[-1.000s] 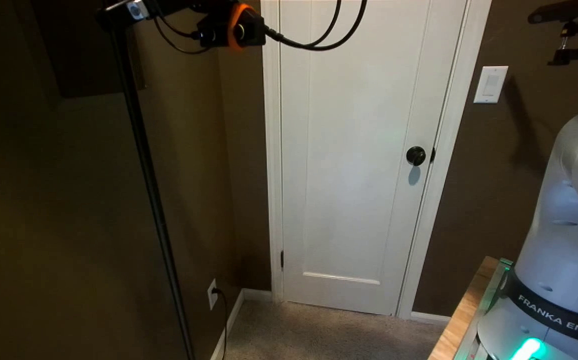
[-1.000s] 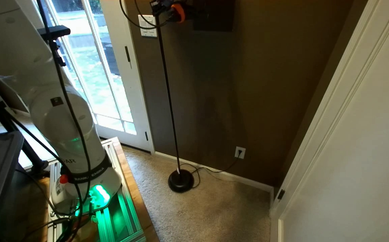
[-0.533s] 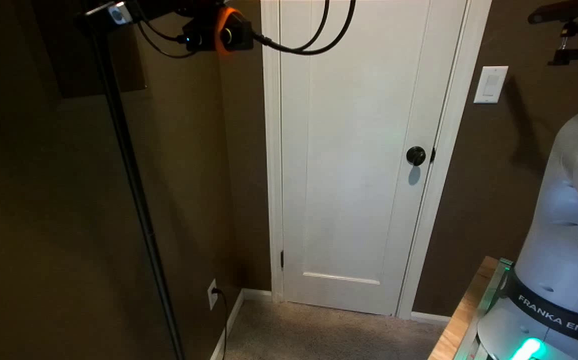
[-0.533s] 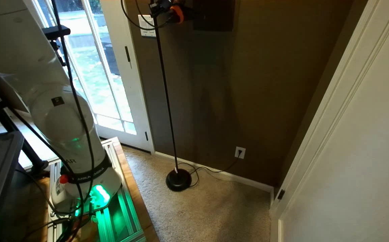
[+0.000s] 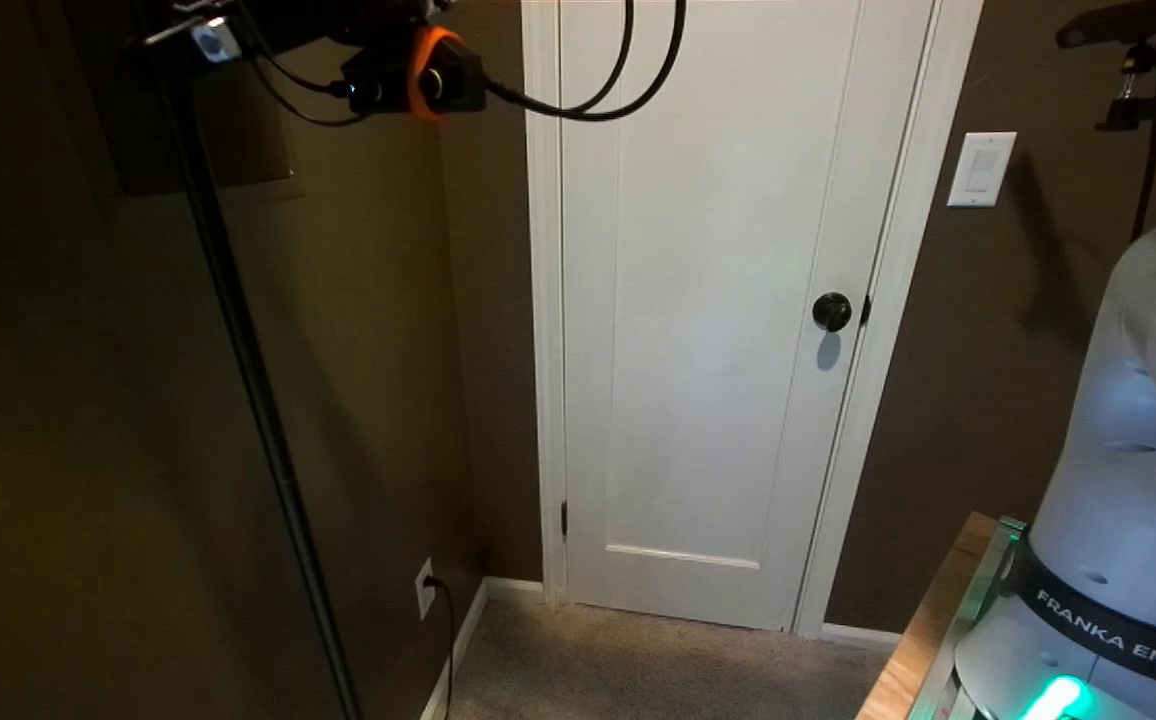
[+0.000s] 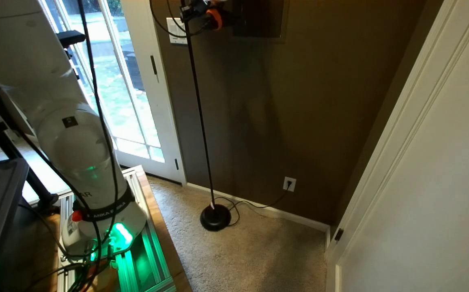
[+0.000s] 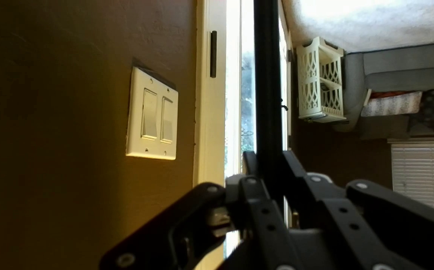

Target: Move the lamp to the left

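The lamp is a thin, tall, dark pole (image 5: pixel 246 350); it also shows in an exterior view (image 6: pixel 199 109) with its round black base (image 6: pixel 215 217) on the carpet. The pole leans a little there. In the wrist view the lamp pole (image 7: pixel 268 82) runs upright between the fingers of my gripper (image 7: pixel 269 154), which are closed against both its sides. In both exterior views my gripper (image 5: pixel 170 70) (image 6: pixel 184 15) holds the pole near the top edge of the picture. The lamp's upper part is out of view there.
A brown wall (image 6: pixel 319 101) stands behind the lamp, with a wall outlet (image 6: pixel 289 184) and a cord (image 6: pixel 265 207) running to the base. A light switch (image 7: pixel 152 114) and glass door (image 6: pixel 137 101) are near the gripper. A white door (image 5: pixel 698 300) is beyond. Robot cables (image 5: pixel 618 108) hang from the wrist.
My gripper and the pole have moved left in an exterior view, and hardly at all in the other. The base shifted slightly left on the carpet, then stayed. The arm's link swung with it.
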Controlling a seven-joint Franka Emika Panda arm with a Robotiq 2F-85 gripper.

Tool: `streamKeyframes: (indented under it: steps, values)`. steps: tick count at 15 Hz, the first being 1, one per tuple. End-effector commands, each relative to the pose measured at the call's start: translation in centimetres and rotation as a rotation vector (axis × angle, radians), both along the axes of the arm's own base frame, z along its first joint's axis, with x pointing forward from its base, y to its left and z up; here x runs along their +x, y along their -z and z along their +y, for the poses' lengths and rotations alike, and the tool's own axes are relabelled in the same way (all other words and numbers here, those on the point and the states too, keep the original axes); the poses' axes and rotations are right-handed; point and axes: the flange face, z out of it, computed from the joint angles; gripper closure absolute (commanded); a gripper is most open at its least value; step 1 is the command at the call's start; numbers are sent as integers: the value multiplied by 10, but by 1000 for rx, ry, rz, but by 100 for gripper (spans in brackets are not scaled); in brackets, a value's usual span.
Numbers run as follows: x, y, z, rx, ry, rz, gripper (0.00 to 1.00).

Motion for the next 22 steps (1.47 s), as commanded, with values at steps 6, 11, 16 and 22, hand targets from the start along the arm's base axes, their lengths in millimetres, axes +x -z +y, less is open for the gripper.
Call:
streamKeyframes:
  steps: [6,11,16,22]
  values:
    - [-7,-42,10,77,-69,-58,95]
    - [-11,-54,14,111,-71,-99,95]
    - [-11,-56,15,115,-79,-117,95]
    - [0,-40,15,100,-76,-104,95]
